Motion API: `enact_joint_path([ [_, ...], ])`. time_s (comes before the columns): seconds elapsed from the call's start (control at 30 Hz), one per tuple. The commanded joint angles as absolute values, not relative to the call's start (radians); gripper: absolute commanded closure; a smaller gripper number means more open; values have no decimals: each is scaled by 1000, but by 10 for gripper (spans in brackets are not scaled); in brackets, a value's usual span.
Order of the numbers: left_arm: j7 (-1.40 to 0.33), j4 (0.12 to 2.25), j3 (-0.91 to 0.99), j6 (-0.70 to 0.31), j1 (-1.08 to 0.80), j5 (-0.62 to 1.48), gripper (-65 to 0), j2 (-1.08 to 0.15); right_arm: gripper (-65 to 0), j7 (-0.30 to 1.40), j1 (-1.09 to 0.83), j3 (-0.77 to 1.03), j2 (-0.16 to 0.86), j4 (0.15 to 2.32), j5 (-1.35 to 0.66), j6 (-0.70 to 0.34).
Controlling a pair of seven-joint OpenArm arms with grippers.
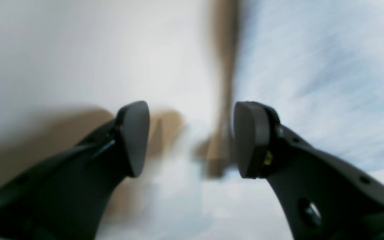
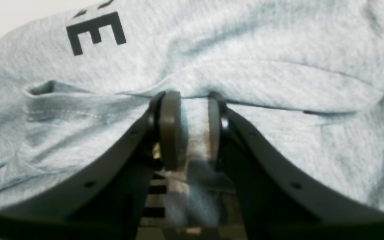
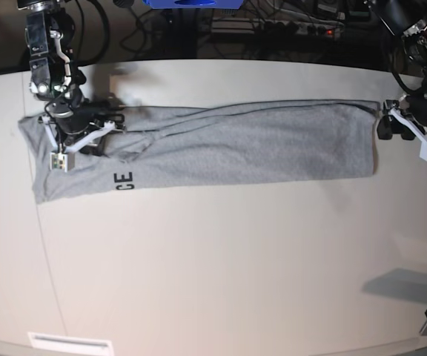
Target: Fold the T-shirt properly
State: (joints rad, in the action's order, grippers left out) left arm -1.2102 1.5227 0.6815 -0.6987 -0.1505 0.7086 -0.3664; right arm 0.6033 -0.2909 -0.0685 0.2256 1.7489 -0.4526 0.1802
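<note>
Now mid-fold: T-shirt (image 3: 236, 144) lies lengthwise along the table's (image 3: 221, 267) far edge. My right gripper (image 2: 194, 130) hovers part open over its cloth; left gripper (image 1: 192, 140) gapes empty. Next: regrasp.

White table (image 3: 221, 252); grey T-shirt (image 3: 258, 144) lying folded lengthwise across it.

Left wrist view smeared by motion blur; base view evenly lit, soft shadows.

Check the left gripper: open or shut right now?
Open. The left gripper shows a wide empty gap between its pads, clear of the T-shirt.
</note>
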Motion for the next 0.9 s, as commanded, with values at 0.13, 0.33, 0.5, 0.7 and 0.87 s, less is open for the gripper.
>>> enact_joint_path([
  [0.13,-1207,1517,688,-698,-168,881,-395,-418,-145,599,-286,-62,236,1758,-452,179],
  [0.33,-1207,1448,688,-698,-157,917,-395,-418,-145,599,-286,-61,236,1758,-452,179],
  [0.5,-1207,1380,688,-698,-139,891,-395,-418,-145,599,-286,-61,236,1758,-452,179],
  [0.7,-1204,1377,691,-698,-133,756,-395,-414,-145,599,-286,-61,237,1758,-452,179],
  [0.87,-1205,1377,688,-698,-107,730,-395,-409,-145,599,-286,-62,237,1758,-452,179],
])
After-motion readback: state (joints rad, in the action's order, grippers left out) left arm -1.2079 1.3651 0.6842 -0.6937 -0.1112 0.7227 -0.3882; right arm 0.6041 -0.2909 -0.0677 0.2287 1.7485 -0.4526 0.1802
